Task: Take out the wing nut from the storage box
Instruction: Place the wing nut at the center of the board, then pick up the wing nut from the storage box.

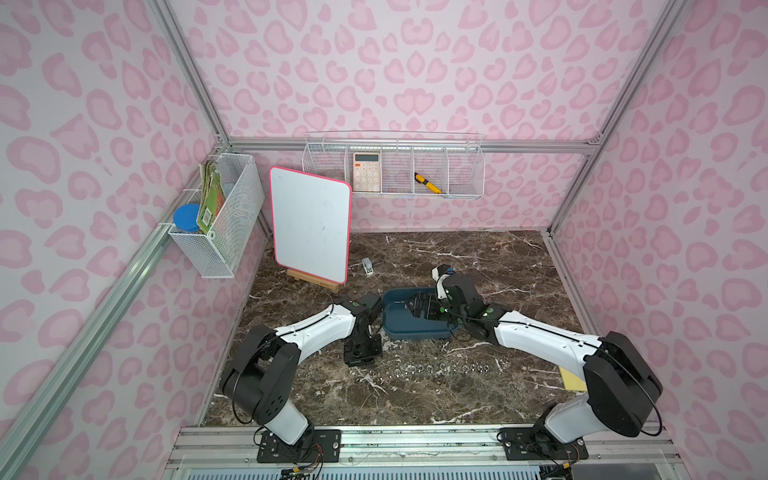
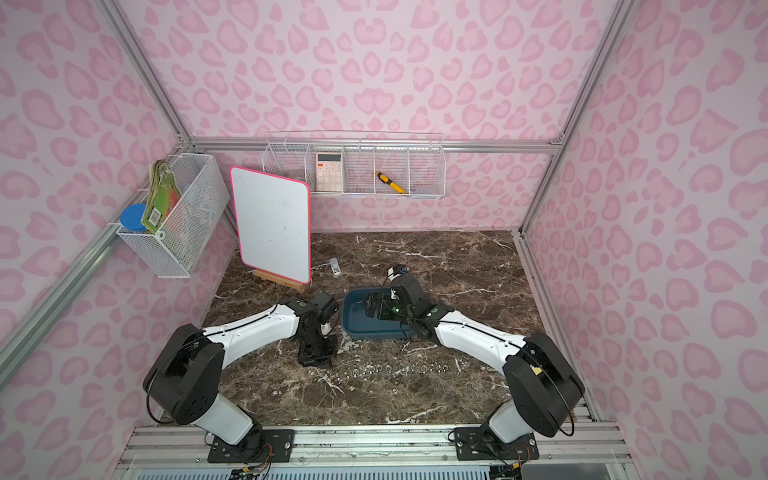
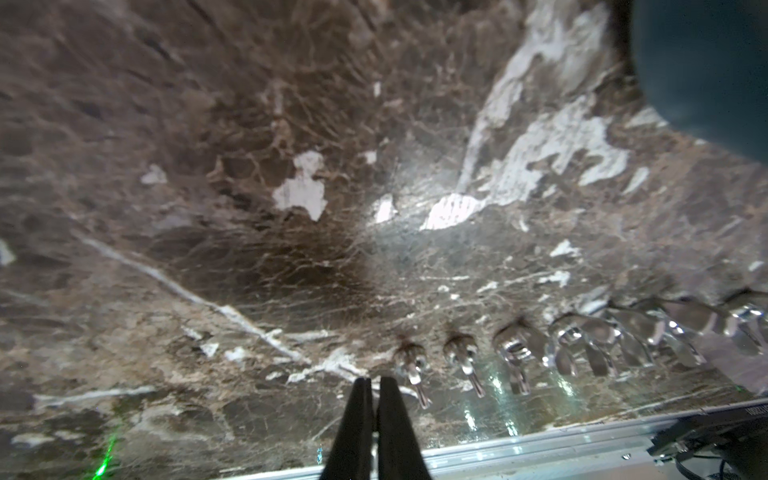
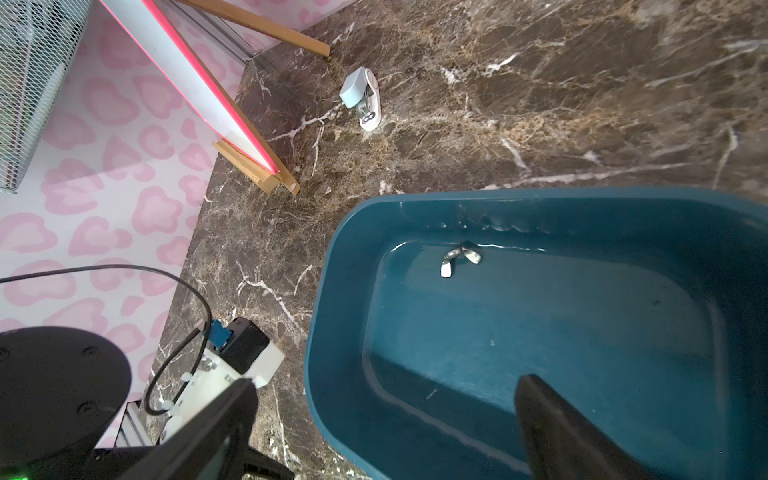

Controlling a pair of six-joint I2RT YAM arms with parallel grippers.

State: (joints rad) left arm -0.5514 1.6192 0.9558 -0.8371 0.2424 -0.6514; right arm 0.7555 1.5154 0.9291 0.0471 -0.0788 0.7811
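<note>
– Now, entry one: right tool (image 4: 386, 380)?
– Fingers spread wide, nothing between them. It hangs over the storage box (image 4: 328, 270), at centre frame in both top views.

– Entry two: wing nut (image 4: 459, 258)?
– One piece, bright metal. Lies on the box floor at the foot of a long wall, well apart from both fingers, untouched.

– Entry three: the storage box itself?
– Dark teal tub, rounded corners. Stands on the brown marbled counter (image 1: 478, 257); no other contents can be made out.

– Entry four: left tool (image 3: 376, 380)?
– Fingers nearly closed, holding a wing nut. Points down at the counter, to the lower left of the box in both top views.

– Anything beside it?
– A row of wing nuts (image 3: 515, 353), laid in a line on bare counter. Its near end sits just beside the left tool's tips; the line runs below the box, between the two arms.

– Remainder, outward?
– Pink-edged whiteboard (image 1: 309, 224) on a wooden stand, left of centre. Small stapler-like item (image 1: 367, 266) near its foot. Long wire basket (image 1: 469, 183) at upper centre, holding a calculator (image 1: 366, 171) and a yellow-and-black pen-shaped item (image 1: 430, 184). Second wire basket (image 1: 232, 232) at left, with a blue-lidded jar (image 1: 186, 217). Yellow pad (image 1: 573, 380) at lower right, partly hidden by the right arm.
</note>
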